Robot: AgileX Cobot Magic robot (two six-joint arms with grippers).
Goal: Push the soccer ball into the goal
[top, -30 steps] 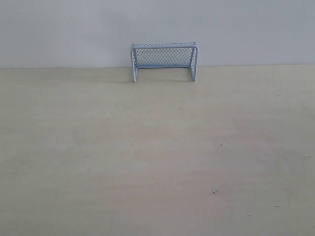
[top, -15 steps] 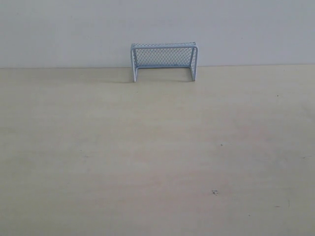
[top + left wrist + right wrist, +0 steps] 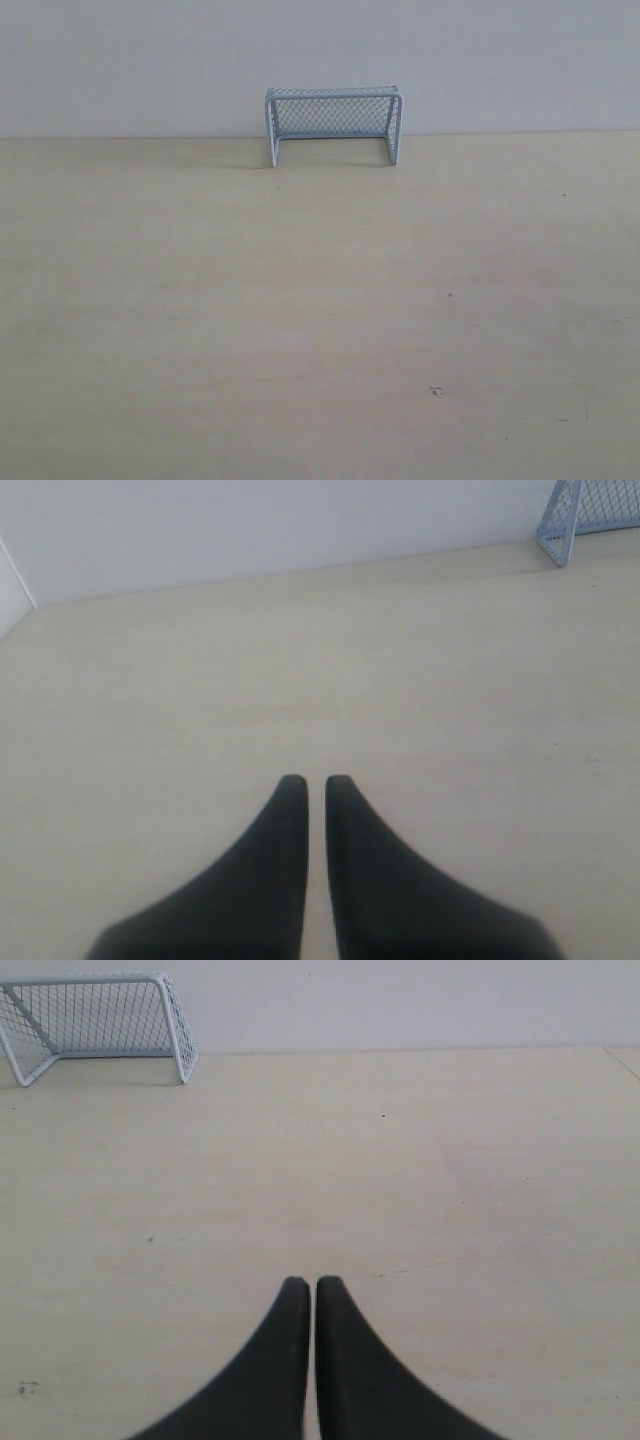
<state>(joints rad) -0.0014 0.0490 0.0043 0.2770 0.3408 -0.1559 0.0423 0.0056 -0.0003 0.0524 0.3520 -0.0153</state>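
Note:
The goal [image 3: 333,122], pale blue frame with mesh netting, stands at the far edge of the table against the wall, mouth facing the table. It also shows in the left wrist view as the goal [image 3: 592,515] and in the right wrist view as the goal [image 3: 100,1022]. The soccer ball is out of view in every frame. My left gripper [image 3: 315,780] is shut with nothing between its black fingers, hovering over bare table. My right gripper [image 3: 313,1282] is likewise shut and empty. Neither gripper appears in the exterior view.
The pale wooden table [image 3: 300,300] stretches from the goal toward the camera, with a few small dark specks [image 3: 436,391]. A plain white wall [image 3: 150,60] runs behind the goal.

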